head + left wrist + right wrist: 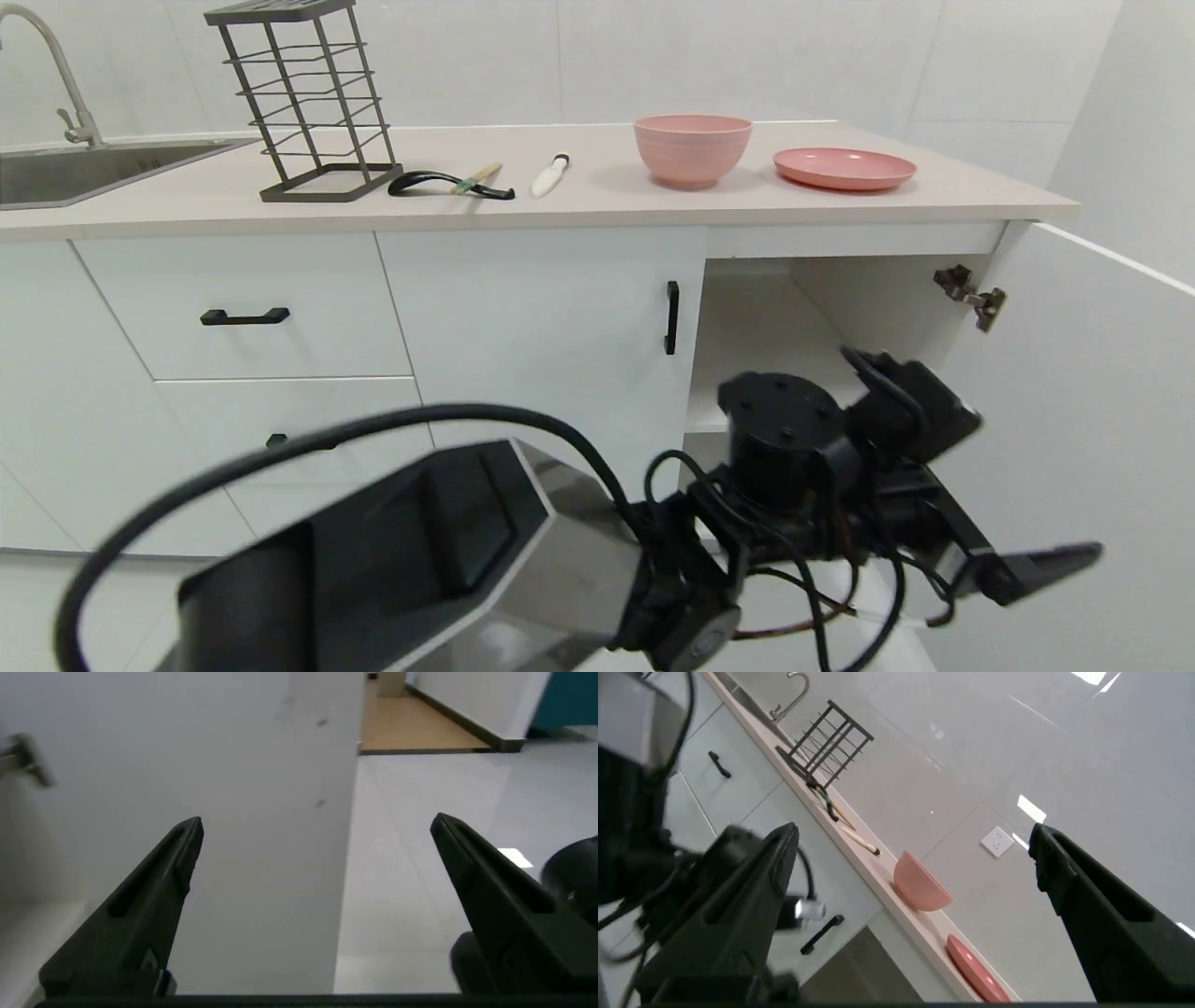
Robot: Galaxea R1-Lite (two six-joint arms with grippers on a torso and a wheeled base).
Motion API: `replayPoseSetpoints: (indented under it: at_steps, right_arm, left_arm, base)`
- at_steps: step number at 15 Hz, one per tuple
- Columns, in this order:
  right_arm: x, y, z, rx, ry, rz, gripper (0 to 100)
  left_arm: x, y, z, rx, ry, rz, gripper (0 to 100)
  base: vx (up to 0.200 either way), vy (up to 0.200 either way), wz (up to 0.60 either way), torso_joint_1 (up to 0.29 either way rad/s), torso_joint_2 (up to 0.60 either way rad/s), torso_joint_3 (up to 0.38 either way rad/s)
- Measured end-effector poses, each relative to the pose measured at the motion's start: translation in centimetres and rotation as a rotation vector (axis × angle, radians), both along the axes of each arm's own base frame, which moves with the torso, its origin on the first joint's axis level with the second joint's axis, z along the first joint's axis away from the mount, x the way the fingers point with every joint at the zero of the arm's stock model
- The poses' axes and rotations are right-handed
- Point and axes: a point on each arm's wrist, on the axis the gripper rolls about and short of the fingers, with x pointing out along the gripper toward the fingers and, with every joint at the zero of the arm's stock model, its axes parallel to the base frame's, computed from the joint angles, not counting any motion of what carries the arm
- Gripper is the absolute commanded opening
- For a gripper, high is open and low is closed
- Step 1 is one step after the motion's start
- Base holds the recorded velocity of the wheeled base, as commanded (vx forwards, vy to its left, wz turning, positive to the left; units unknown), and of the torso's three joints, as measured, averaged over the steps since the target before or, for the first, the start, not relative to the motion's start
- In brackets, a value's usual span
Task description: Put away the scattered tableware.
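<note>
Five pieces of tableware lie along the countertop (597, 203), all well apart from both grippers and high above the left one. A pink bowl (693, 149) stands upright with a pink plate (844, 168) flat just beside it, toward the counter's right end. Left of the bowl lies a white knife (550, 175), then a black ladle (439, 183) with a wooden-handled utensil (478, 177) crossing over its handle. The ladle's head lies just beside the foot of a dark wire rack (308, 103). The left gripper (318, 829) hangs low in front of the open cupboard, below the counter's right end. It is near the inner face of the swung-out cabinet door (1083, 392), and one black finger points toward that door in the head view. Its fingers (159, 896) are spread wide apart and grip none of the tableware; the door's white face and the tiled floor are seen through the gap. The right gripper (913, 835) is also spread wide, its fingers (738, 915) closed on none of the pieces. Its wrist camera looks up from above counter height, with the bowl, plate and rack far beyond its fingers. A metal hinge (971, 294) sits at the cupboard's upper corner. Left of the opening are a shut door with a black handle (670, 317) and drawers with a black pull (245, 317). A steel sink (84, 170) with a faucet (56, 75) occupies the counter's far left.
</note>
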Motion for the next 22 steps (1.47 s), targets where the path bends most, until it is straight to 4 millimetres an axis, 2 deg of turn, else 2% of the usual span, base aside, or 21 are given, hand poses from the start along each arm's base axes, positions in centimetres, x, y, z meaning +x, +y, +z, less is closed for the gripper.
replayPoseSetpoints:
  at_steps: [3,5,8,10,12,14,18,22]
  right_arm:
    - [-0.7,0.2,-0.7,0.001,0.006,0.010,100]
    - [-1.2,0.3,-1.0,-0.001,0.001,0.018,100]
    - [-2.1,0.6,-1.1,-0.009,-0.026,0.043,100]
    - [-2.6,0.7,-1.7,-0.008,-0.019,0.059,100]
    - [-3.2,0.8,-2.3,-0.008,-0.016,0.076,100]
    - [-3.5,0.9,-2.9,-0.003,0.013,0.089,100]
    - [-3.9,0.9,-5.1,0.026,0.178,0.087,100]
    - [-6.0,1.2,-7.2,0.039,0.280,0.104,100]
  left_arm:
    - [1.9,6.1,3.8,-0.023,-0.015,0.105,100]
    - [2.4,11.2,7.5,-0.066,-0.047,0.188,100]
    - [1.9,18.7,12.2,-0.131,-0.106,0.319,100]
    - [1.2,23.7,13.3,-0.132,-0.145,0.427,100]
    - [0.1,28.6,13.3,-0.097,-0.188,0.559,100]
    - [-1.8,32.4,12.0,-0.051,-0.187,0.663,100]
    - [-7.3,37.3,8.1,0.024,-0.117,0.823,100]
    - [-12.5,41.1,7.3,-0.015,-0.196,1.025,100]
  base:
    - [0.000,0.000,0.00,0.000,0.00,0.000]
    - [0.000,0.000,0.00,0.000,0.00,0.000]
    - [0.000,0.000,0.00,0.000,0.00,0.000]
    - [0.000,0.000,0.00,0.000,0.00,0.000]
    - [0.000,0.000,0.00,0.000,0.00,0.000]
    - [0.000,0.000,0.00,0.000,0.00,0.000]
    - [0.000,0.000,0.00,0.000,0.00,0.000]
    - [0.000,0.000,0.00,0.000,0.00,0.000]
